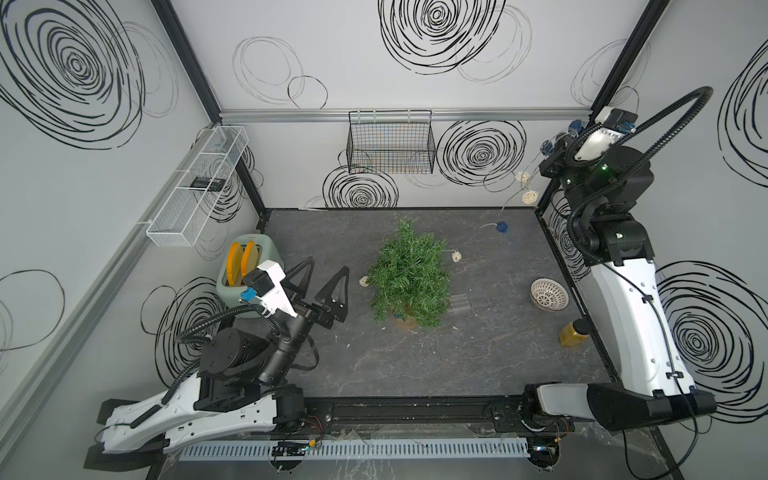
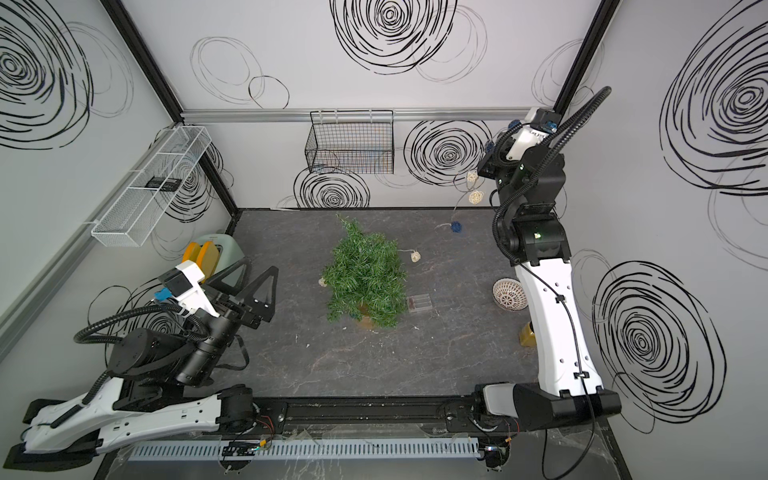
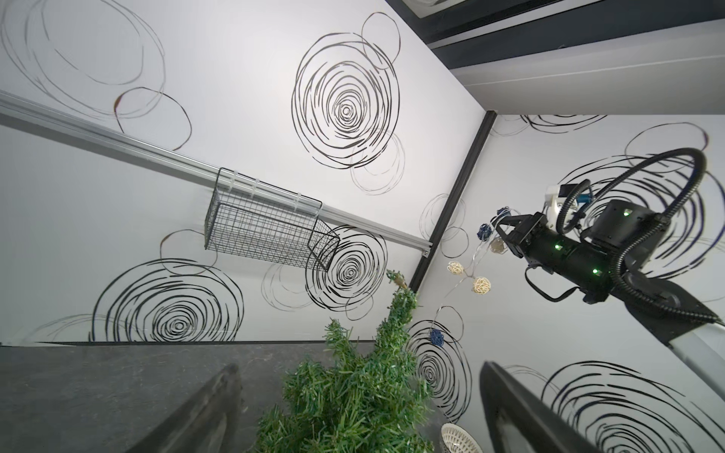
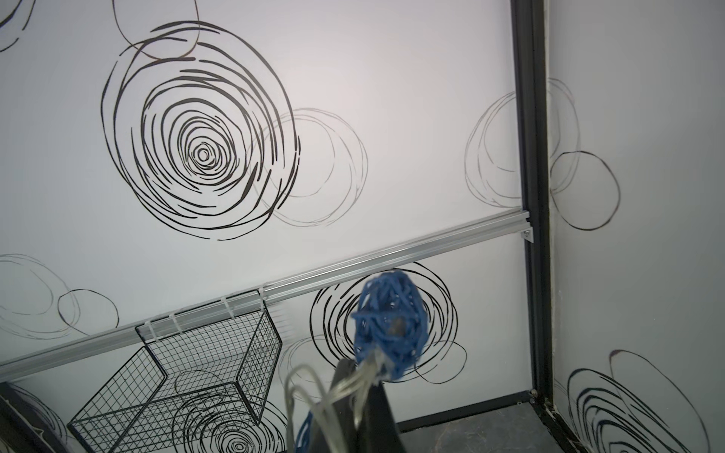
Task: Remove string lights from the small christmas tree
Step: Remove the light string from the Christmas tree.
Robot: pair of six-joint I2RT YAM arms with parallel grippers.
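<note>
The small christmas tree point(image 1: 409, 278) point(image 2: 365, 278) stands mid-table, green and bushy, leaning slightly. The string lights run as a thin pale wire from the tree up to the back right corner. One cream ball point(image 1: 364, 281) sits at the tree's left and another point(image 1: 457, 256) at its right. A blue ball point(image 1: 502, 226) comes further along the wire, then two cream balls point(image 1: 530, 196) hang in the air. My right gripper point(image 1: 552, 151) point(image 4: 361, 372) is raised high, shut on the wire just below a blue ball point(image 4: 390, 325). My left gripper point(image 1: 327, 266) point(image 3: 360, 364) is open, left of the tree, touching nothing.
A mint toaster point(image 1: 249, 270) with yellow slices stands behind the left arm. A white perforated bowl point(image 1: 549, 294) and a yellow jar point(image 1: 573, 332) sit by the right arm. A small clear box point(image 1: 459, 301) lies beside the tree. A black wire basket point(image 1: 390, 141) and a white mesh shelf point(image 1: 199, 183) hang on the walls.
</note>
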